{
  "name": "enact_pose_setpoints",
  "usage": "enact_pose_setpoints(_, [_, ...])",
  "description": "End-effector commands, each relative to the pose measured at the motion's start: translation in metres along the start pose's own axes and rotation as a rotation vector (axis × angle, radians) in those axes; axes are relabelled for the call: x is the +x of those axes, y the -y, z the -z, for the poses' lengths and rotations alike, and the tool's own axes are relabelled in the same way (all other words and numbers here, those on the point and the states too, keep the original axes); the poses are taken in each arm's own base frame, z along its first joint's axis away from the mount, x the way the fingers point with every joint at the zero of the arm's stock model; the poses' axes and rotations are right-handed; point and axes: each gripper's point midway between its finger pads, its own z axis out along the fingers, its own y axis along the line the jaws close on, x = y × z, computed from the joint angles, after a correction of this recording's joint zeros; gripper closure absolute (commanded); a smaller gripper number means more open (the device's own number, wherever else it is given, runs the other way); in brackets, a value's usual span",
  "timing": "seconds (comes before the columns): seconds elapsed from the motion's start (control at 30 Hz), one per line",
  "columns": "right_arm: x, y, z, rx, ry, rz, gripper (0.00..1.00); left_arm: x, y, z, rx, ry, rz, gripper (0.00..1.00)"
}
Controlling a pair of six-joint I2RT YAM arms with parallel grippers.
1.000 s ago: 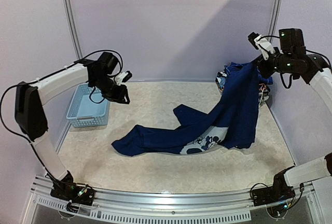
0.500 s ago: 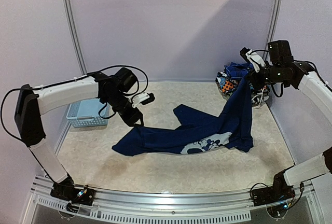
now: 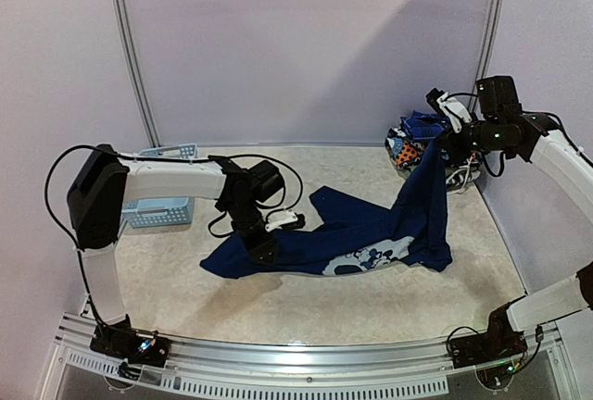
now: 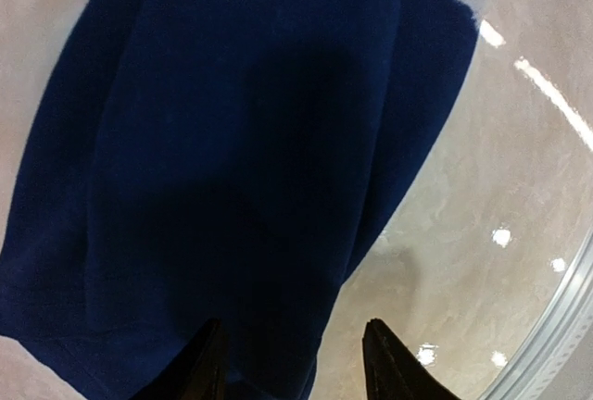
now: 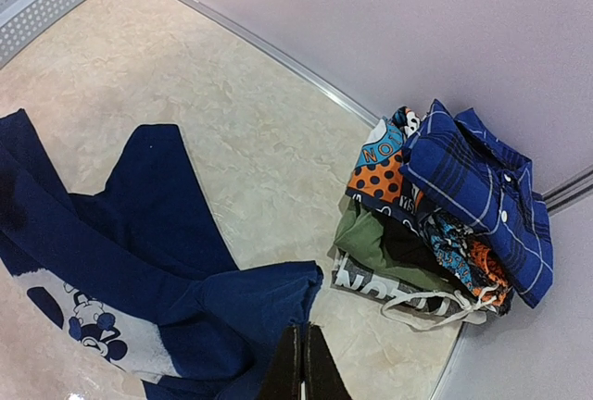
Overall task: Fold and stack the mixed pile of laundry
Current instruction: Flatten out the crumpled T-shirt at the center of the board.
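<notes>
On the table, the navy T-shirt lies spread beneath the left gripper, whose fingers stand apart, while the right gripper, pinched shut on its edge, holds that side lifted beside the laundry pile.

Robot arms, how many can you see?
2. The left arm stretches low over the navy T-shirt. The right arm is raised at the back right, holding up the shirt's other end beside the laundry pile. None seem hidden.
</notes>
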Motion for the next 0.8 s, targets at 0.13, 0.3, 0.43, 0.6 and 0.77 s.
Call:
enact_pose_setpoints(0.13, [-0.005, 0.002, 0.007, 0.009, 0.028, -0.005, 1.00, -0.001, -0.002, -0.019, -0.038, -0.073, -0.049, 0.60])
enact_pose_setpoints(0.3, [-0.008, 0.006, 0.010, 0.026, 0.030, 0.002, 1.00, -0.018, -0.006, 0.003, -0.061, -0.025, -0.036, 0.77])
enact_pose_setpoints(0.43, [-0.010, 0.009, 0.017, 0.045, 0.032, 0.010, 1.00, -0.028, 0.018, 0.033, 0.040, 0.025, -0.043, 0.73])
enact_pose_setpoints(0.6, [-0.008, 0.007, 0.023, 0.041, 0.028, 0.011, 1.00, -0.016, 0.073, 0.051, 0.300, 0.014, -0.044, 0.82])
enact_pose_setpoints(0.77, [-0.006, 0.005, 0.023, 0.036, 0.028, 0.008, 1.00, -0.019, 0.013, 0.057, -0.028, 0.084, 0.072, 0.55])
